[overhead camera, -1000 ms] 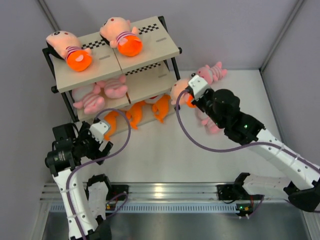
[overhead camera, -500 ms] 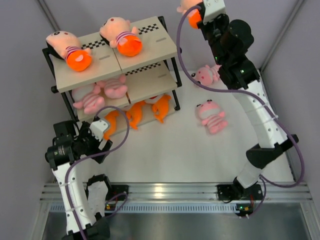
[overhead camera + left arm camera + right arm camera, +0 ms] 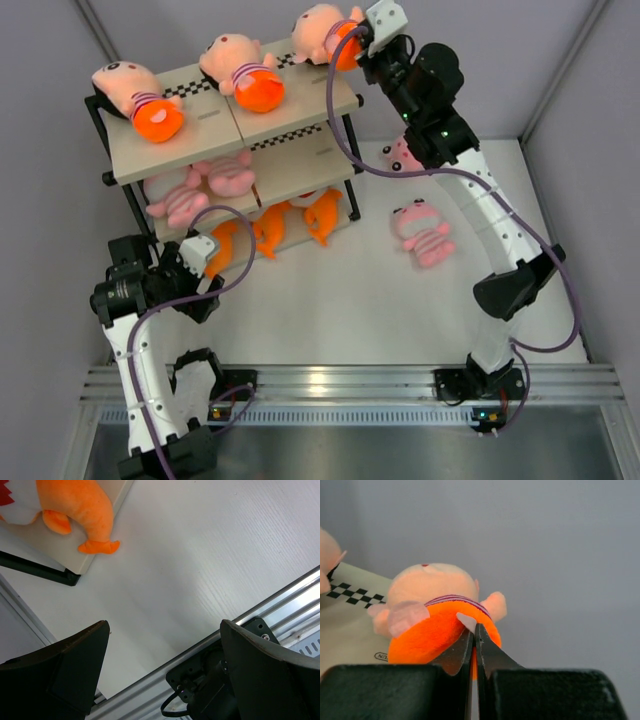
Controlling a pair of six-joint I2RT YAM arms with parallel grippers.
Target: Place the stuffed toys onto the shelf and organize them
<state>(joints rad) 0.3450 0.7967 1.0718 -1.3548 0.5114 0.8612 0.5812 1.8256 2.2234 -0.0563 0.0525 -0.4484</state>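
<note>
Far left on the table (image 3: 330,300), shelf (image 3: 295,105): three beige boards in a black frame, with a checkered strip on the top board's far edge.
Right arm (image 3: 490,215): raised high and reaching to the shelf's top right corner.
Right gripper (image 3: 474,635): jaws pinched tight on the orange bottom of a peach-headed doll (image 3: 318,28), at the top board's far right end. Whether it rests there cannot be told.
Left gripper (image 3: 164,625): jaws spread wide and holding nothing, low over the table before the bottom board.
Top board: two other dolls (image 3: 135,95) lying side by side.
Middle board: pink striped animals (image 3: 182,207).
Bottom board: orange fish (image 3: 270,230) in a row.
Loose animals (image 3: 425,232): two on the table right of the shelf, one partly behind the right arm.
</note>
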